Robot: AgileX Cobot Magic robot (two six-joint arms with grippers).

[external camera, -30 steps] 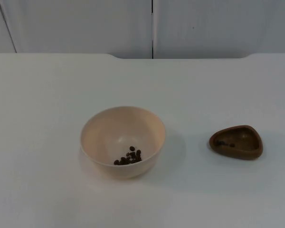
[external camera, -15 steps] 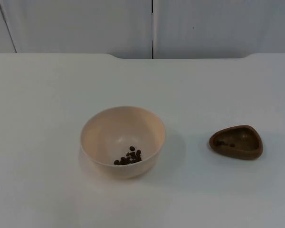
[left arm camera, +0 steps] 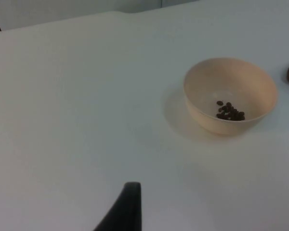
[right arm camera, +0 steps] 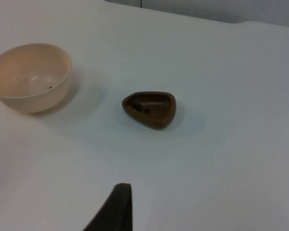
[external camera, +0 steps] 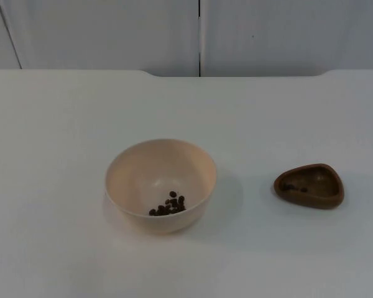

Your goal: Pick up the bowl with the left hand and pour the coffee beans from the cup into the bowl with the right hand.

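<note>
White tabletop point(external camera: 62, 124) ran back to the grey partition point(external camera: 112, 37), and from my remote station I saw both task items standing on it, well apart from each other. On the top view the cream bowl point(external camera: 160, 184) sat upright near the middle, mouth up, with a small heap of coffee beans point(external camera: 168, 205) lying against its near inner wall. To its right stood the cup point(external camera: 309, 185), a low brown teardrop-shaped dish, also upright; its long axis lay roughly across the table, the narrow tip pointing toward the bowl and the broad end away. A few dark specks showed inside it near the tip; I could not tell whether they were beans.

Bare table lay on every side of both items, with wide room between them and the far edge by the partition.

Each arm waited back from the work. The left gripper's fingertip point(left arm camera: 127, 209) stood over bare table well short of the bowl point(left arm camera: 230, 95), and the right gripper's fingertip point(right arm camera: 116, 209) likewise well short of the cup point(right arm camera: 150, 109). I could not tell how either pair of jaws stood; neither grasped anything I could see.
</note>
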